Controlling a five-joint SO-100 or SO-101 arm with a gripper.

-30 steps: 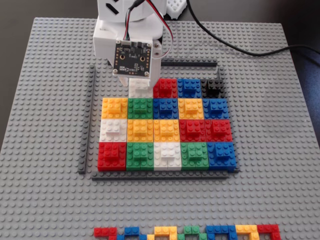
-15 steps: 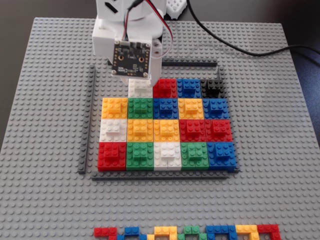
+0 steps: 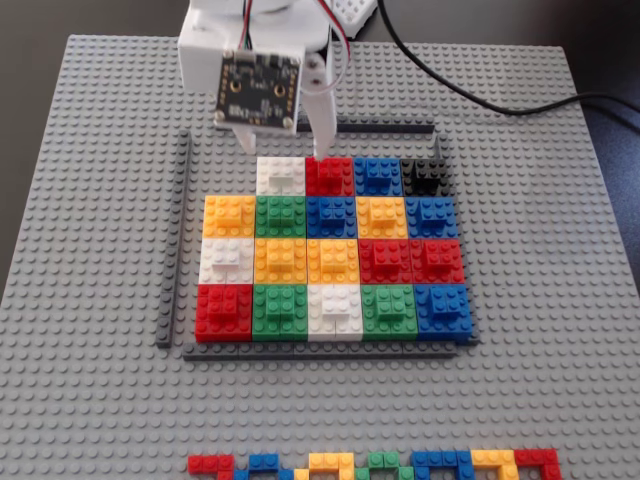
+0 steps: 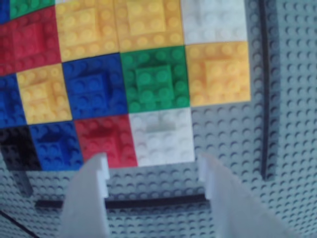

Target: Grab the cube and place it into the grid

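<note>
Cube [image 3: 279, 174] seated in the grid's [image 3: 333, 258] top row in the fixed view, touching the red block [image 3: 329, 175] beside it and the green block [image 3: 280, 215] below, my tool [image 3: 283, 153] released, raised just above it, fingers [image 4: 90, 196] spread and empty.

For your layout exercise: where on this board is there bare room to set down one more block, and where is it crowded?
One slot is bare inside the grid: the top-left corner, left of the white cube and above a yellow block. The baseplate outside the grey strips is open too. The other rows are packed, and the fingers hang over the top row.
</note>
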